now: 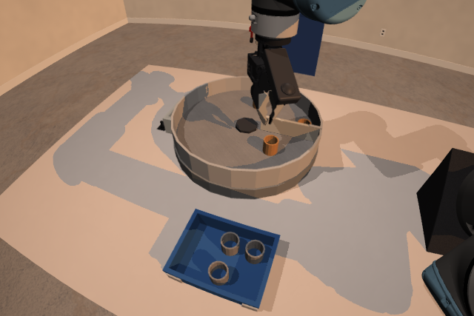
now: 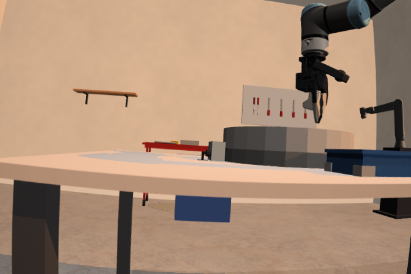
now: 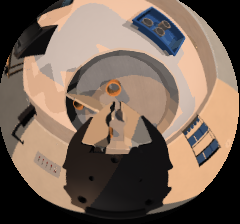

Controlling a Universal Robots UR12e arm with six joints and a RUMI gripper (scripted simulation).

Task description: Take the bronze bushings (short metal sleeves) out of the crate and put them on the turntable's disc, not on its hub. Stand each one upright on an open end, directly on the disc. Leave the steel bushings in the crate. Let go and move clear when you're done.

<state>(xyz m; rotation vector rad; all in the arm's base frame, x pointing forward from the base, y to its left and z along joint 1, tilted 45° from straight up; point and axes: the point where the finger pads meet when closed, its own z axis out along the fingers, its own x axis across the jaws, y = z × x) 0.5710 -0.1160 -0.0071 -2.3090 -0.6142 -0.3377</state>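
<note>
The black two-jaw gripper (image 1: 267,118) hangs above the round tan-walled turntable (image 1: 244,180), fingers nearly together and holding nothing. One short orange-bronze bushing (image 1: 270,145) stands upright on the disc; another (image 1: 304,121) sits behind the divider. Three grey steel bushings (image 1: 229,243) lie in the blue crate (image 1: 183,243).

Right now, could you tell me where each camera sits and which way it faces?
Top: high, in front of the table, looking down on turntable and crate; arm and end effector show.
Exterior: low beside the table, looking level; arm, end effector.
Wrist: on the arm, looking down past its fingers.
Top and wrist share the orange bushing.
</note>
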